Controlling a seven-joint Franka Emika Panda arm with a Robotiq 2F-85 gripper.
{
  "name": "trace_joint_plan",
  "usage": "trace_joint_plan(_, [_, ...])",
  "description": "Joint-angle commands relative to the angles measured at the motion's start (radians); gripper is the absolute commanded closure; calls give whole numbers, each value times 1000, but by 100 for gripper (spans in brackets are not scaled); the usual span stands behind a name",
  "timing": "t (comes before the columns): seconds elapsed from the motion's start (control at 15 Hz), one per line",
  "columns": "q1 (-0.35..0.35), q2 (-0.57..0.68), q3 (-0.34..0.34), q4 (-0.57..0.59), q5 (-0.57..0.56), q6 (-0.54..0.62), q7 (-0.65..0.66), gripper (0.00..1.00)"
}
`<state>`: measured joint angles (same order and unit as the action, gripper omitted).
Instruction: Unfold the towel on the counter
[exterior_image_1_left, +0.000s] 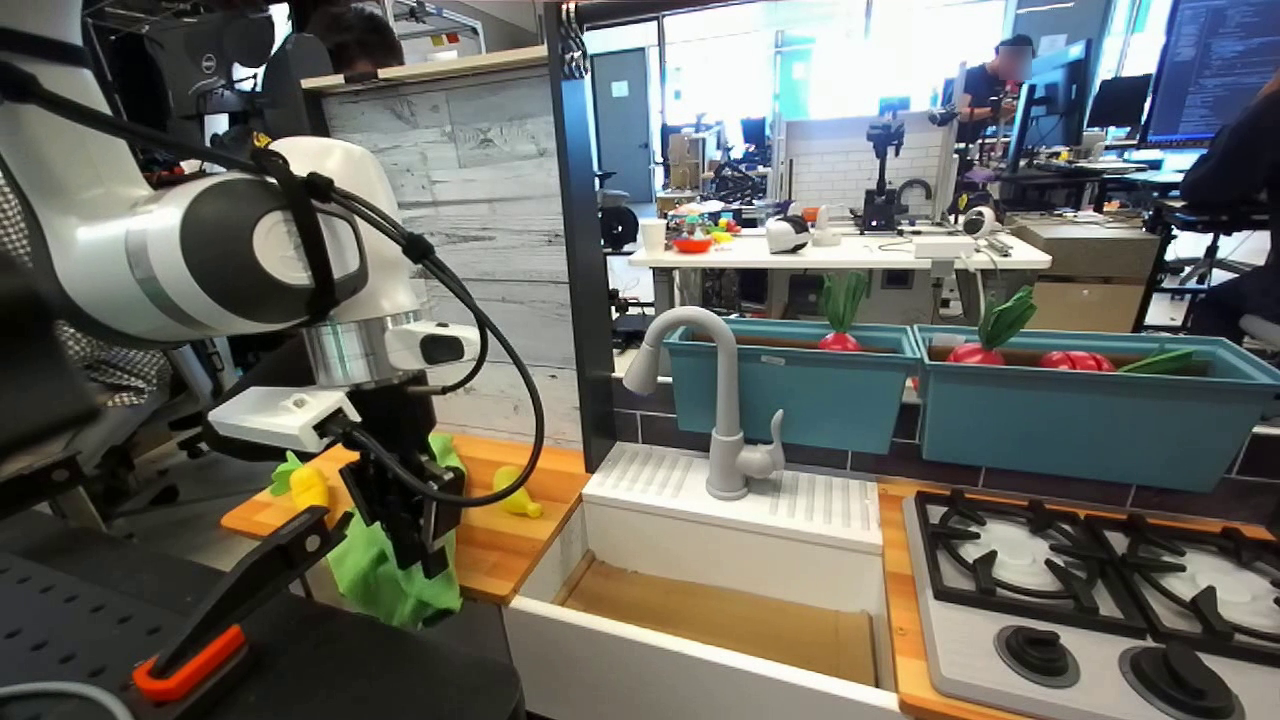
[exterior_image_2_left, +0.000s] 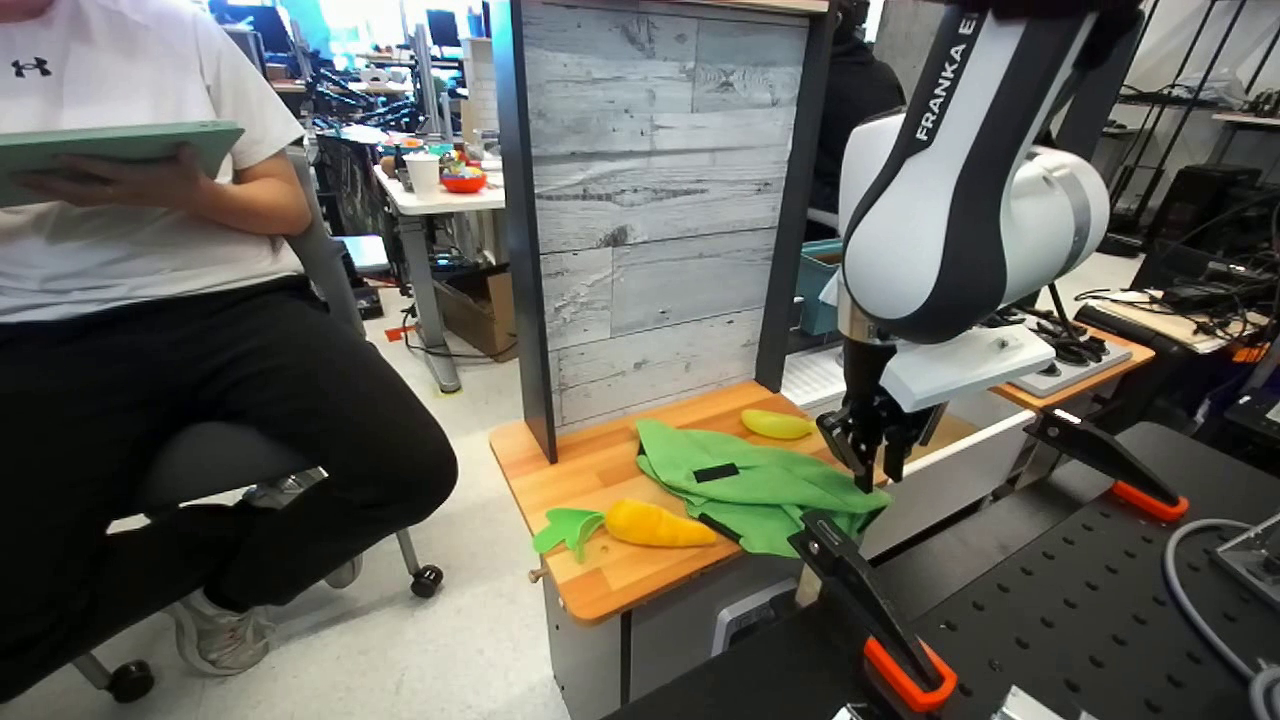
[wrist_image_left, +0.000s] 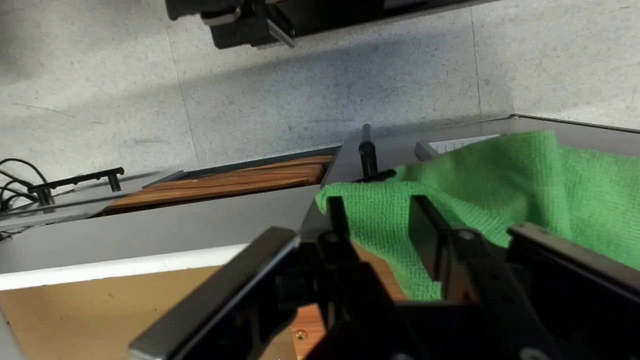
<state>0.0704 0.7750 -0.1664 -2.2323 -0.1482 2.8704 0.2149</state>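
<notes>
Wrist view and both exterior views alike took in the crumpled green cloth towel (exterior_image_2_left: 770, 492), which lay on the orange-brown wooden counter (exterior_image_2_left: 570, 480) beside the white rectangular sink (exterior_image_1_left: 600, 670), part of it hanging over the front edge. It was bunched into creases and overlapping layers. In an exterior view a black rectangular patch (exterior_image_2_left: 716, 472) stood out on its upper surface, and a second dark strip (exterior_image_2_left: 718, 528) marked its near edge. Close up, the wrist view brought out a fine ribbed weave and a narrow end of cloth. The black two-fingered gripper (wrist_image_left: 378, 215) pointed downward over that end, its fingers (wrist_image_left: 422, 232) spread apart with green showing in the gap; whether they touched the towel could not be told. It hung from a jointed white-and-black arm (exterior_image_2_left: 930, 230), which both exterior views showed. Just beside the towel lay a plump orange-yellow carrot-shaped toy (exterior_image_2_left: 655, 525) with a bright green leafy top (exterior_image_2_left: 568, 528), and across the towel from it a curved pale-yellow toy (exterior_image_2_left: 775, 425). Both exterior views showed these toys; the wrist view gave instead the pale speckled floor (wrist_image_left: 300, 105) and a black bar-shaped handle (wrist_image_left: 75, 180). Only in an exterior view did a grey gooseneck faucet (exterior_image_1_left: 728, 400) rise behind the sink, with round red toys (exterior_image_1_left: 840, 342) in long teal planters (exterior_image_1_left: 800, 400) beyond it. An exterior view alone showed a seated person (exterior_image_2_left: 130, 250) in a white T-shirt holding a thin grey-green slab (exterior_image_2_left: 120, 148).
</notes>
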Motion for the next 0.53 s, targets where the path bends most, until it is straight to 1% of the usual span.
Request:
trace_joint_plan(0.0, [8,17,-8,22,27,18,-25,32])
trace_joint_plan(0.27, [20,13,-14,32,24,10,-20,2])
trace_joint_plan(0.33, [25,6,-17,32,23,5,-17,0])
trace_joint_plan(0.47, [24,-18,-9,24,23,-4,-23,0])
